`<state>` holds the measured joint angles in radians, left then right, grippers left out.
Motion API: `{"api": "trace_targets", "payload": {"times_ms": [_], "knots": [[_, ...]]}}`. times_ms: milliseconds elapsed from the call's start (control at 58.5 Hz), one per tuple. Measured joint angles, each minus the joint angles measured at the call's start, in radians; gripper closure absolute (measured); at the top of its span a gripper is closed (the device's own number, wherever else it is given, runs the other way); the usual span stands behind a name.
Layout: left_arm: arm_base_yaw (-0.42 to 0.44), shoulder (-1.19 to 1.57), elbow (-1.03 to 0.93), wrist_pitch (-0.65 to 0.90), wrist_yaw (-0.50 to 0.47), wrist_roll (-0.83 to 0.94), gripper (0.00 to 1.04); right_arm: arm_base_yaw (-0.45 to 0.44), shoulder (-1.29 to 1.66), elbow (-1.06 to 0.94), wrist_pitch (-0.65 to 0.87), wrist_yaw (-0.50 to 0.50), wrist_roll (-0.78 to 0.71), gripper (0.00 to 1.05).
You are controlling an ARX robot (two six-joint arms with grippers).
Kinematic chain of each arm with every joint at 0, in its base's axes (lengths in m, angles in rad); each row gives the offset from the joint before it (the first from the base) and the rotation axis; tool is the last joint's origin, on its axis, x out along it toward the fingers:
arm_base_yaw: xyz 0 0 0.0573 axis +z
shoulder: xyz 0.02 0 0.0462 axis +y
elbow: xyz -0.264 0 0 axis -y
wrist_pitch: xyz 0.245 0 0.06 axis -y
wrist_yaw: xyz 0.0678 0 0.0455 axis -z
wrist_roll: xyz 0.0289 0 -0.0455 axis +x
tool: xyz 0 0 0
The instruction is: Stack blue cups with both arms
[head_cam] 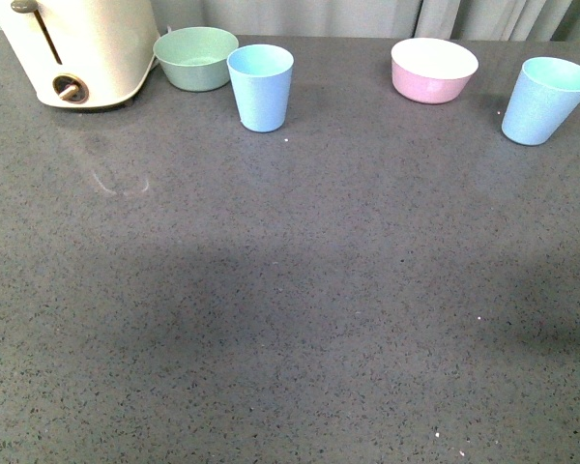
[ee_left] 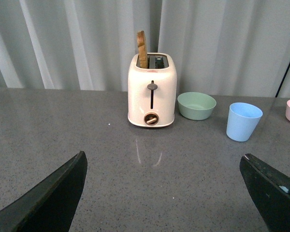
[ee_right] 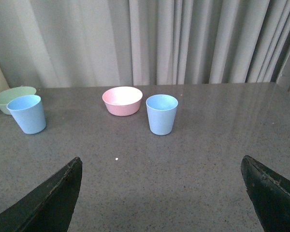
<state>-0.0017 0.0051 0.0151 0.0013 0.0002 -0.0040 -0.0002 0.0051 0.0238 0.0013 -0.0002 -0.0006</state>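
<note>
Both claws are hanging wide open, gripping nothing. Left claw [ee_left: 162, 155] is showing its jaws far apart w/ bare counter between them; right claw [ee_right: 160, 159] is doing likewise. Neither is appearing in the front view, so both are prob. sitting well back from the cups.

Grey speckled counter [head_cam: 290, 290] is filling nearly the whole front frame. Cream toaster [head_cam: 87, 48] is standing in the upper left corner, w/ a toast slice [ee_left: 142, 48] sticking up from its slot. Green bowl [head_cam: 195, 58] is sitting just beside the toaster, upper left of centre. Pink bowl [head_cam: 433, 70] is sitting upper right of centre. First blue cup [head_cam: 260, 87] is standing upright near the green bowl, upper centre-left, w/ a gap btw them showing in the left wrist view. Second blue cup [head_cam: 545, 100] is standing upright at the upper right edge, near the pink bowl but apart. Cups are standing well apart, not stacked yet.

Step in hand, prob.: each arm reaching for its nearer cup. Doing it well means the left claw straddling the first blue cup at mid-wall, w/ no jaw nudging the green bowl. Right claw is getting more room. Squeezing gently matters, since tapered walls may be slipping. When stacking, one cup should be staying upright & steady, rims lining up.
</note>
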Motion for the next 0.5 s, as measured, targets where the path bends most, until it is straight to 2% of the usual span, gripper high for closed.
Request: {"api": "trace_targets", "payload": {"times_ms": [496], "knots": [[0.0, 0.0, 0.0, 0.0, 0.0, 0.0, 0.09, 0.0, 0.0, 0.0, 0.0, 0.0, 0.0, 0.09]]}}
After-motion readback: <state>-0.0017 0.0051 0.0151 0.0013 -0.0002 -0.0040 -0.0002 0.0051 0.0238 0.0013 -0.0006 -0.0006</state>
